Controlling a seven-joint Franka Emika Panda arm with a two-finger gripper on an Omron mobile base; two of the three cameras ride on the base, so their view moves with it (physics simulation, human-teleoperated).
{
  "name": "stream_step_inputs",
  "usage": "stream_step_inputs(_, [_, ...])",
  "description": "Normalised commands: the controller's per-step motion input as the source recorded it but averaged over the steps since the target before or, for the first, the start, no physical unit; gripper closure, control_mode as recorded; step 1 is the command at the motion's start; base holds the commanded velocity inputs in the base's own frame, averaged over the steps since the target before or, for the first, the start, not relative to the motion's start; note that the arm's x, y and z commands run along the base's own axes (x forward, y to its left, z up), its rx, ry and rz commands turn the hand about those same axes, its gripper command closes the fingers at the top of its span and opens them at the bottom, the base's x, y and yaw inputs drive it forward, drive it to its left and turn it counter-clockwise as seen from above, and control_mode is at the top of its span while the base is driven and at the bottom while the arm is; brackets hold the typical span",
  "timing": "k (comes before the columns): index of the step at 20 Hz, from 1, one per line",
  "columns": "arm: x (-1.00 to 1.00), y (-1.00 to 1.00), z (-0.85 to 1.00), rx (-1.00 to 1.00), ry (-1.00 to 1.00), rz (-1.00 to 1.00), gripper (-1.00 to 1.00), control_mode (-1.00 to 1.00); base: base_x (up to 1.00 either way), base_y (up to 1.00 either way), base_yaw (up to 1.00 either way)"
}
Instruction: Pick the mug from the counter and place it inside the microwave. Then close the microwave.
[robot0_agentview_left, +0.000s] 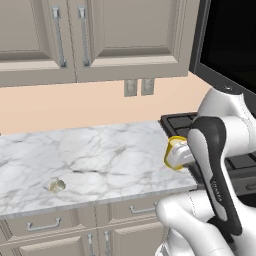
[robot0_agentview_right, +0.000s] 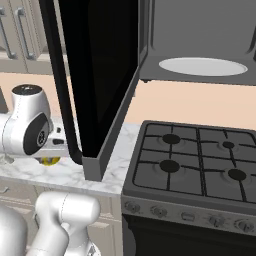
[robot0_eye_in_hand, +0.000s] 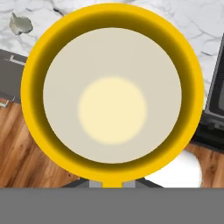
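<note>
Mug (robot0_agentview_left: 175, 152) status, left base view: the yellow vessel is off the worktop (robot0_agentview_left: 100, 160), carried in the air at the end of the arm, over the worktop's right edge where it meets the black stovetop (robot0_agentview_left: 182, 122). It is held roughly upright. The end effector itself is visible beside the forearm here, gripping the mug. A small pale lumpy object (robot0_agentview_left: 56, 186) remains near the front edge of the worktop, well apart from the mug.

Right base view: the microwave (robot0_agentview_right: 195, 50) stands open, its dark glass door (robot0_agentview_right: 95, 75) swung out towards the camera, the white turntable (robot0_agentview_right: 202, 66) bare. Only a sliver of yellow (robot0_agentview_right: 50, 160) shows beneath the arm, low and left of the door. This view alone confirms that the cavity is open and unloaded.

Hand view: the mug's mouth faces the camera squarely, pale interior within a yellow rim. The end effector (robot0_eye_in_hand: 111, 183) is pressed together at the rim's lowest point, evidently pinching the mug's handle. Worktop and wooden floor lie behind.

Assessment: pick-up appears complete. Outstanding: lifting the mug to the cavity, setting it inside, releasing, then shutting the door.
</note>
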Motion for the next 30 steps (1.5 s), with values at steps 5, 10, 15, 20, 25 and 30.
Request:
stream_step_inputs(5, [-0.22,-0.11,0.24,0.0,-0.03,0.0,1.0,-1.0,0.0,0.0,0.0])
stream_step_inputs(10, [0.0,-0.17,0.03,-0.01,-0.08,0.0,1.0,-1.0,0.0,0.0,0.0])
stream_step_inputs(15, [-0.01,-0.1,0.21,0.0,-0.1,0.0,1.0,-1.0,0.0,0.0,0.0])
stream_step_inputs(20, [-0.07,-0.01,0.22,0.0,-0.07,0.0,1.0,-1.0,0.0,0.0,0.0])
stream_step_inputs(25, [-0.18,0.0,0.21,0.0,-0.02,0.0,1.0,-1.0,0.0,0.0,0.0])
stream_step_inputs(30, [-0.1,0.0,0.0,0.0,0.0,0.0,1.0,-1.0,0.0,0.0,0.0])
